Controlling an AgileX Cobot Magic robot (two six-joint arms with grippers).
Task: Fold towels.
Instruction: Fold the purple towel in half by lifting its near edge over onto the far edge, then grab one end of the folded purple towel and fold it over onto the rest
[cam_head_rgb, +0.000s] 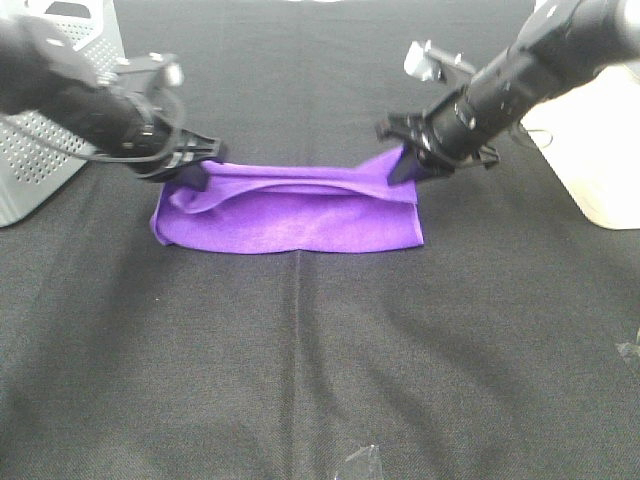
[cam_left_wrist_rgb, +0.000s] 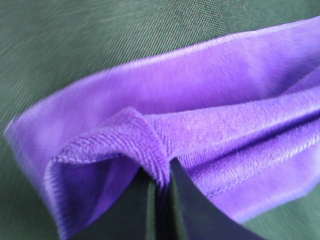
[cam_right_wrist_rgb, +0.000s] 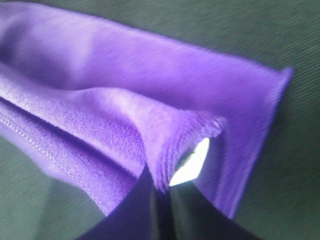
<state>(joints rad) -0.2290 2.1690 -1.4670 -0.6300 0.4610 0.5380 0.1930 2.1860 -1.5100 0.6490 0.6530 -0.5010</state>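
A purple towel (cam_head_rgb: 290, 210) lies on the black tablecloth in the middle of the exterior high view, its back edge lifted and folded over toward the front. My left gripper (cam_head_rgb: 193, 165) is shut on the towel's back left corner, as the left wrist view shows (cam_left_wrist_rgb: 160, 172). My right gripper (cam_head_rgb: 410, 160) is shut on the towel's back right corner, pinched between the fingers in the right wrist view (cam_right_wrist_rgb: 162, 175). Both hold the raised edge a little above the lower layer (cam_right_wrist_rgb: 240, 95).
A grey perforated bin (cam_head_rgb: 45, 130) stands at the far left behind my left arm. A cream box (cam_head_rgb: 595, 150) stands at the far right. Bits of clear tape lie at the front edge (cam_head_rgb: 362, 462) and right edge (cam_head_rgb: 628, 350).
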